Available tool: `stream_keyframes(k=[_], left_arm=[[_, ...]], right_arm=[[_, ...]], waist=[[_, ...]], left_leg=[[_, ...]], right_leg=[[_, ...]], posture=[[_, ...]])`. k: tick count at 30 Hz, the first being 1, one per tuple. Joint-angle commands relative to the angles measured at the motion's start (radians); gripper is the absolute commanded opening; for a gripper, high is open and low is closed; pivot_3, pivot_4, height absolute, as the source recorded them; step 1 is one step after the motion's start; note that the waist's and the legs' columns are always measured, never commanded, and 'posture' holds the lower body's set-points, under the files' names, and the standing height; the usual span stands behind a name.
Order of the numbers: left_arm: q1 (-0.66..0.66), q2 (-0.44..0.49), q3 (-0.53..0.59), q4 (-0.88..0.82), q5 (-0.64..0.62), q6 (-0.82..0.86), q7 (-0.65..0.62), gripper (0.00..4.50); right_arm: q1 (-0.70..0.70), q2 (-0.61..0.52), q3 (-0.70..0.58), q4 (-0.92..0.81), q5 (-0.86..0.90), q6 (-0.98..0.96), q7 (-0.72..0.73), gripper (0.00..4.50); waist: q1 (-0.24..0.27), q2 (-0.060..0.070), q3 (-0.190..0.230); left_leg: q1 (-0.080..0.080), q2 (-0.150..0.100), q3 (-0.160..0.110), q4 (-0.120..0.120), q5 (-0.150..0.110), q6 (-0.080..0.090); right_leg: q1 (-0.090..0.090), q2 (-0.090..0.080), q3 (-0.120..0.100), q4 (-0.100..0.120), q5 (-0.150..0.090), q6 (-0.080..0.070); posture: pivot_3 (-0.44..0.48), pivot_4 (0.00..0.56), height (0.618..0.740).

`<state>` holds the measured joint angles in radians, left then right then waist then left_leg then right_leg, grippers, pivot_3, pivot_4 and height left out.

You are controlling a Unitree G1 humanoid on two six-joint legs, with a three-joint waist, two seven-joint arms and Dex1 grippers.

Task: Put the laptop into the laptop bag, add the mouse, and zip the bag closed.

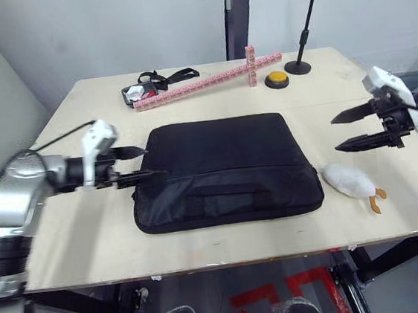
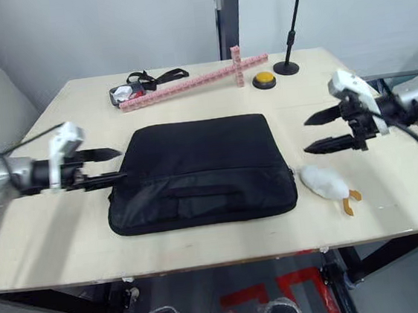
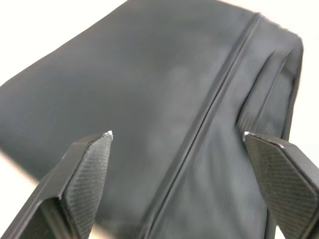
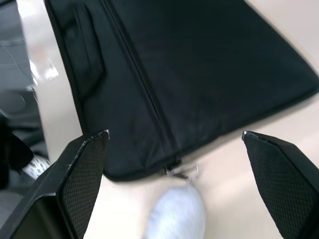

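At mid-desk (image 1: 76,245), lying flat: laptop bag (image 1: 225,166), long axis running left to right, zipper seam along the same line. Hovering at its left end, tips clear of the fabric: left gripper (image 1: 136,164), fingers spread open. Hanging well off the right end, above a white plush toy (image 1: 350,180): right gripper (image 1: 348,130), also gaping wide, gripping nothing.

Black laptop bag (image 1: 225,171); white plush toy (image 1: 350,180); pink block strip (image 1: 208,80).

Even, soft indoor light; faint shadows; blurred, washed-out wrist views.
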<state>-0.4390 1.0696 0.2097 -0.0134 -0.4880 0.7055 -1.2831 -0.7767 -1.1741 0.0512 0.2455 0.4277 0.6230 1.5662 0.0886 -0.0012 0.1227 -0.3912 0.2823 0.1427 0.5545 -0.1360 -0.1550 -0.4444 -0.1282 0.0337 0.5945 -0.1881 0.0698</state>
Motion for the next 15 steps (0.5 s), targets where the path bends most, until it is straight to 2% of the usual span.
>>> stream_keyframes(k=[1,4,10,15], left_arm=[[0.062,0.183,0.132,0.046,-0.014,0.038,-0.109,4.49],[0.063,0.248,0.168,0.103,-0.001,-0.005,-0.106,4.49],[0.042,0.332,0.140,0.203,0.027,-0.069,-0.150,4.49],[0.029,0.345,0.106,0.259,0.054,-0.133,-0.173,4.49]], right_arm=[[-0.058,-0.075,-0.026,-0.001,0.046,-0.005,0.048,4.50],[-0.095,-0.105,-0.017,0.022,0.051,-0.024,0.048,4.50],[-0.113,-0.150,0.018,0.056,0.065,-0.070,0.048,4.50],[-0.092,-0.180,0.051,0.090,0.056,-0.134,0.048,4.50]], waist=[[0.002,-0.001,0.001],[0.008,-0.001,0.002],[0.008,-0.002,0.003],[0.005,-0.002,0.003]], left_leg=[[0.000,0.000,0.000,0.000,-0.001,0.000],[0.000,0.000,0.000,0.001,-0.002,0.000],[0.001,0.000,-0.002,0.004,-0.003,0.000],[0.001,0.000,-0.002,0.005,-0.003,0.000]], right_leg=[[0.000,0.000,0.000,-0.001,-0.001,-0.001],[0.001,0.000,0.000,0.000,-0.002,-0.003],[0.003,0.000,-0.002,0.002,-0.002,-0.006],[0.003,-0.001,-0.001,0.004,-0.002,-0.006]], posture=[[0.000,0.150,0.740],[0.000,0.150,0.740],[0.000,0.150,0.740],[0.000,0.150,0.740]])
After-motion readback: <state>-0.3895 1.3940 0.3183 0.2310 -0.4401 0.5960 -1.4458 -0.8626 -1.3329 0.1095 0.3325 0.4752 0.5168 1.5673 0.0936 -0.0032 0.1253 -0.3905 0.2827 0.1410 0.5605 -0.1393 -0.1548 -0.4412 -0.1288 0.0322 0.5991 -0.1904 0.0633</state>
